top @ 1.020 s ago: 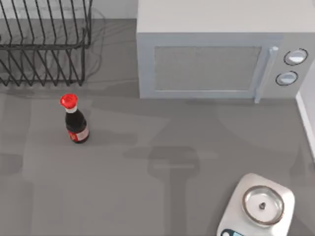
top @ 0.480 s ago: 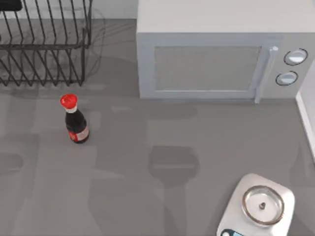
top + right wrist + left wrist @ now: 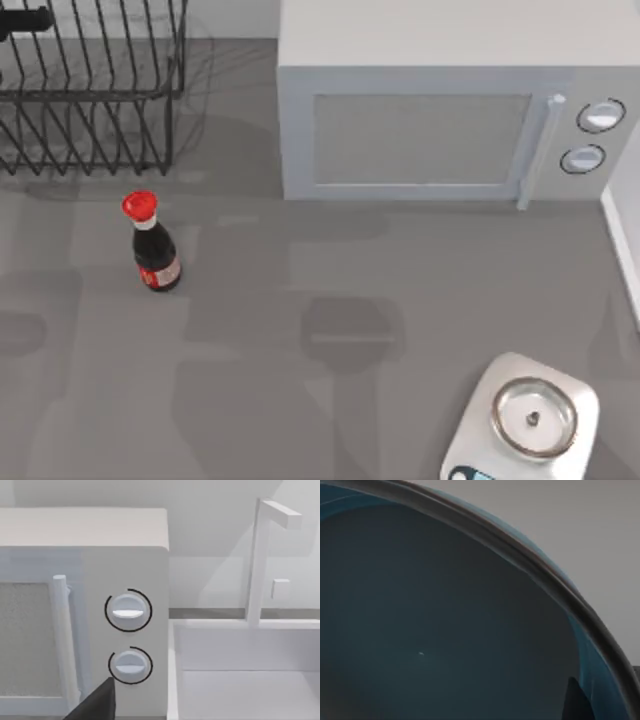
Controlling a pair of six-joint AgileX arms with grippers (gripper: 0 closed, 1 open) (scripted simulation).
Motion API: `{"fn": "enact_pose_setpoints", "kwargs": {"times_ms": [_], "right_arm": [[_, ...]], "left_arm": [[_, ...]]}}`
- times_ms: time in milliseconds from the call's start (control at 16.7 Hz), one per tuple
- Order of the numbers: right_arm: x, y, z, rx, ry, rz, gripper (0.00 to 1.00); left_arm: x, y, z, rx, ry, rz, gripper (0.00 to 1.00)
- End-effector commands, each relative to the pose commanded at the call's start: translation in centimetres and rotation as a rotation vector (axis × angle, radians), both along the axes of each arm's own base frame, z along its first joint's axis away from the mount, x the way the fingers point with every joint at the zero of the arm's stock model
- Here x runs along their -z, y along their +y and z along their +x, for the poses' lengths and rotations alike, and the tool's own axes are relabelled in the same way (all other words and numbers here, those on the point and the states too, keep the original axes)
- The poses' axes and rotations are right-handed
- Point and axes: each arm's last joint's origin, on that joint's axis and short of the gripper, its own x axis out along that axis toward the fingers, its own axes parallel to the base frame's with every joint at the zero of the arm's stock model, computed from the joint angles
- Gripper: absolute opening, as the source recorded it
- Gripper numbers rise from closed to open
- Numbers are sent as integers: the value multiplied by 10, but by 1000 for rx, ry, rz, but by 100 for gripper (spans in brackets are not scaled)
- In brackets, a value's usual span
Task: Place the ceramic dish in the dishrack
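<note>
1. grey tabletop [image 3: 300, 400] carries a bottle [image 3: 152, 245], a microwave [image 3: 450, 120] and a silver scale [image 3: 525, 420], none of which has shifted over the last second; the rack [image 3: 90, 90] stands at the far left corner.
2. what did change: a dark tip of the left gripper [image 3: 25, 20] now pokes in at the top-left edge over the rack, further in than half a second ago and absent a second ago.
3. close against that gripper, the dish [image 3: 445, 620] shows its teal inside and brown rim in the left wrist view. it looks carried, probably pinched at the rim, though the fingers themselves are hidden, so i cannot tell their state.
4. my reading: the dish is arriving above the rack, and lowering it between the tines comes next.
5. right gripper [image 3: 95, 705] sits parked facing the microwave knobs [image 3: 128, 611]; its state is unclear too.
</note>
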Motion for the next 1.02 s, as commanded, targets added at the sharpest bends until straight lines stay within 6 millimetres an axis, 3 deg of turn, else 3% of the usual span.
{"fn": "enact_pose_setpoints", "kwargs": {"times_ms": [660, 1020], "right_arm": [[0, 0, 0, 0, 0, 0, 100], [0, 0, 0, 0, 0, 0, 100]], "left_arm": [[0, 0, 0, 0, 0, 0, 98], [0, 0, 0, 0, 0, 0, 100]]}}
